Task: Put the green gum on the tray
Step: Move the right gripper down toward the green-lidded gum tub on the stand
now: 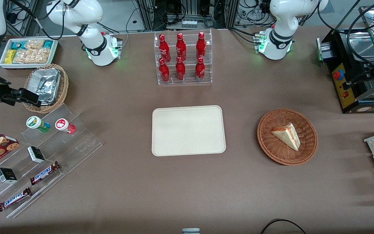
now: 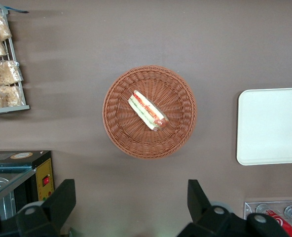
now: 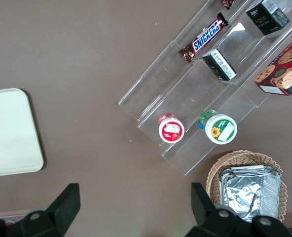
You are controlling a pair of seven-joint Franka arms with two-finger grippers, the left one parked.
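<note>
On the brown matte tabletop (image 1: 187, 191), backed by cable-strung racks, the large cream-beige rectangular tray (image 1: 188, 130) is lying flat at the centre. The clear acrylic stepped stand (image 1: 76, 143) toward the working arm's end is carrying one small green gum bottle (image 1: 38, 124), tilted, white lid facing up, beside one red bottle (image 1: 65, 125). The black two-finger gripper (image 1: 28, 97) is hovering above the foil-lined wicker basket (image 1: 45, 87), fingers spread wide, gripping nothing.

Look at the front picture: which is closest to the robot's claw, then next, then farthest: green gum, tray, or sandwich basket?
From the open gripper near the foil basket:
1. Green gum, on the clear stand, just nearer the camera.
2. Tray, mid-table.
3. Sandwich basket, toward the parked arm's end.
</note>
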